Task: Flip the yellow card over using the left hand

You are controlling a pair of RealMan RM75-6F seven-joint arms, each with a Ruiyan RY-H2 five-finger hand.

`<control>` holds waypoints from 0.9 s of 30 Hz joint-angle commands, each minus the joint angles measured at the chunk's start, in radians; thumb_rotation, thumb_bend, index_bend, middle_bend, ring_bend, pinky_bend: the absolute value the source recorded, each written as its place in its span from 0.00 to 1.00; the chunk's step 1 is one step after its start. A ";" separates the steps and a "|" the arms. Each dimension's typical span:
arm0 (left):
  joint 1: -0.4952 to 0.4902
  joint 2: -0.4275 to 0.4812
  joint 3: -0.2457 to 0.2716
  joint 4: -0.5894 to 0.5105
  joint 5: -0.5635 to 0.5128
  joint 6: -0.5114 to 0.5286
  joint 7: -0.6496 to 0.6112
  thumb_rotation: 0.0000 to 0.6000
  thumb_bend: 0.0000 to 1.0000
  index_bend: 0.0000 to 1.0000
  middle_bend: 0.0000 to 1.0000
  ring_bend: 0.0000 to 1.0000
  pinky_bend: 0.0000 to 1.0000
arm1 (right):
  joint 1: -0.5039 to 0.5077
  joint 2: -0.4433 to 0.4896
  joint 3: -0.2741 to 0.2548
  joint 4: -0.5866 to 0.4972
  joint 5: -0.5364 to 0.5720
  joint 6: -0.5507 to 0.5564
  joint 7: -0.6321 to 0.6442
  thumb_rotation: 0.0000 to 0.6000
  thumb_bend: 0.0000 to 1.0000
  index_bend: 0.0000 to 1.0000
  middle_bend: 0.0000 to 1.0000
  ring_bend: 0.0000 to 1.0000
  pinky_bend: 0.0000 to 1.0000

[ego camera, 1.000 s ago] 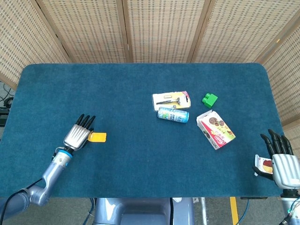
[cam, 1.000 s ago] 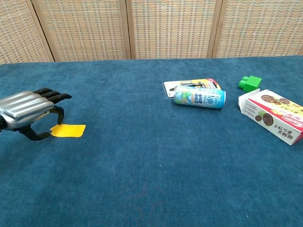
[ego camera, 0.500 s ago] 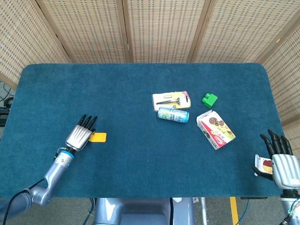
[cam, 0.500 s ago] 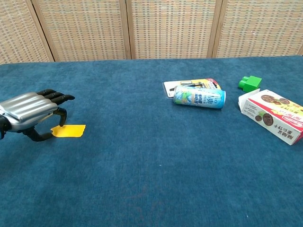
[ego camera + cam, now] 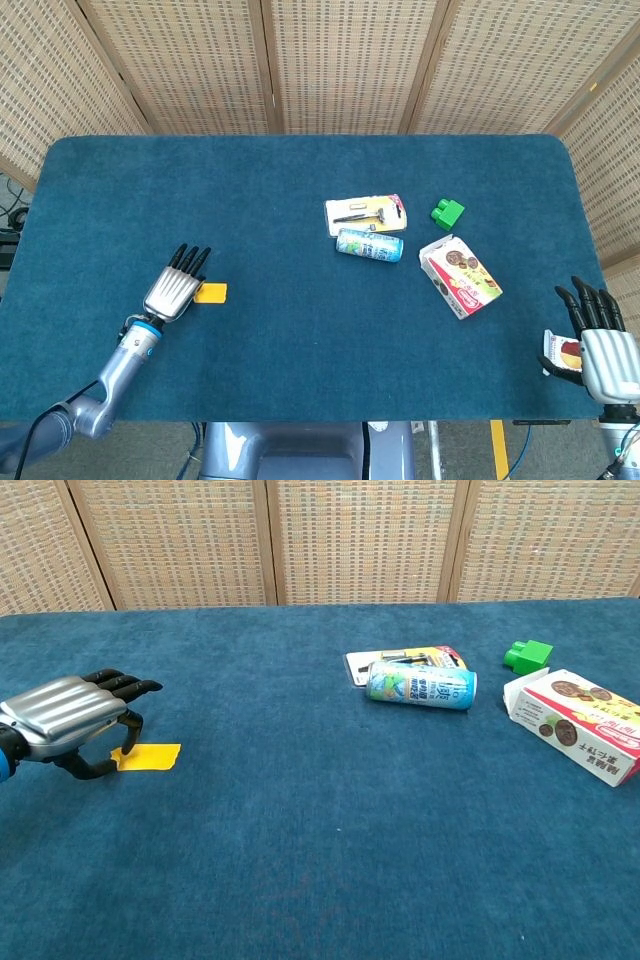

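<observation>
Yellow card (image 5: 150,757) small, flat on cloth; left robot hand (image 5: 68,721) over its edge, thumb and index finger curled, empty.

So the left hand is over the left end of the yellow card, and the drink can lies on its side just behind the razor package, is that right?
One thing is wrong: the drink can lies in front of the razor package, on the robot's side, not behind it, as the head view shows. The rest holds: the left hand is over the left end of the yellow card, and the can lies on its side.
</observation>
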 commanded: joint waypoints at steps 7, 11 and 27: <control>0.000 0.013 -0.002 -0.001 -0.002 -0.007 0.004 1.00 0.38 0.52 0.00 0.00 0.00 | 0.000 0.001 -0.001 -0.001 -0.003 0.000 -0.001 1.00 0.05 0.08 0.00 0.00 0.00; -0.001 0.014 -0.004 -0.001 -0.002 -0.007 0.006 1.00 0.38 0.54 0.00 0.00 0.00 | 0.001 0.000 -0.002 -0.003 -0.002 -0.002 -0.003 1.00 0.05 0.08 0.00 0.00 0.00; -0.009 0.008 -0.013 0.000 -0.010 -0.017 0.027 1.00 0.42 0.58 0.00 0.00 0.00 | 0.000 0.002 0.000 0.001 0.002 -0.002 0.008 1.00 0.05 0.08 0.00 0.00 0.00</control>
